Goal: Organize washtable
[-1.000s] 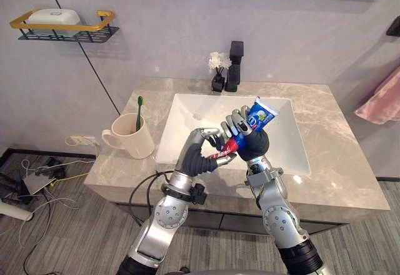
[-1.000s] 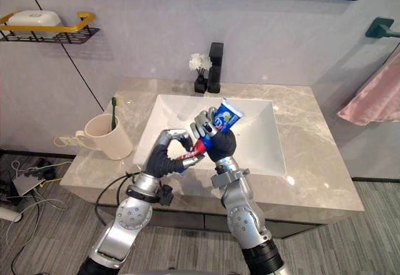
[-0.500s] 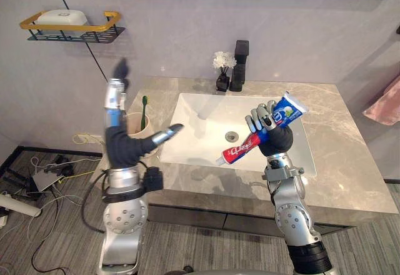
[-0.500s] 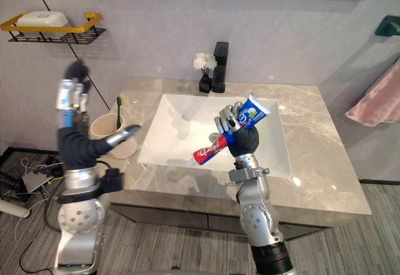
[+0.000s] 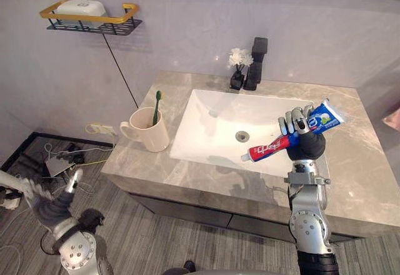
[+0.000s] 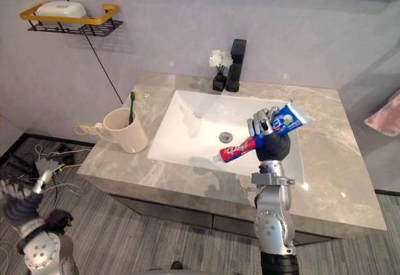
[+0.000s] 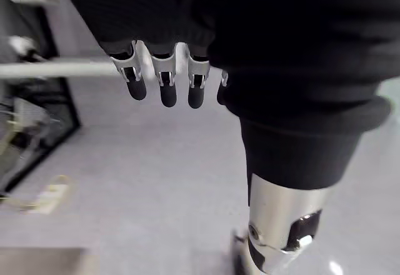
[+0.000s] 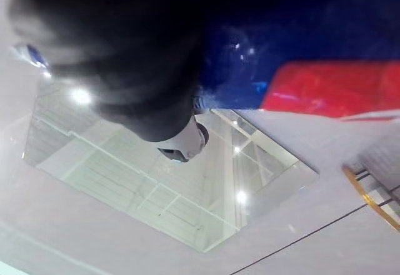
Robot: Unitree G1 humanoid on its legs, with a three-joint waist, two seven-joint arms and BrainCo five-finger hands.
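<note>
Right hand (image 5: 304, 139) has its fingers curled around the toothpaste tube (image 5: 269, 149) and holds it in the air above the right edge of the sink (image 5: 206, 131). The grip sits around the middle of the tube, so the long red part points out freely toward the drain. Left hand (image 5: 51, 206) hangs beside the table (image 5: 350, 169), well above the floor, with the fingers relaxed and holding nothing.

I think the main risk is the tube turning or slipping in this grip and falling into the sink. The cup (image 5: 148, 134) stands well apart, on the other side of the sink. If the tube goes there, its tip may hit the toothbrush (image 5: 156, 103) or push the cup over.

I count one tube, one cup, one toothbrush inside it, one black faucet (image 5: 257, 62), one small flower vase (image 5: 238, 69) and one wall shelf (image 5: 94, 20) with one white box (image 5: 79, 7).
</note>
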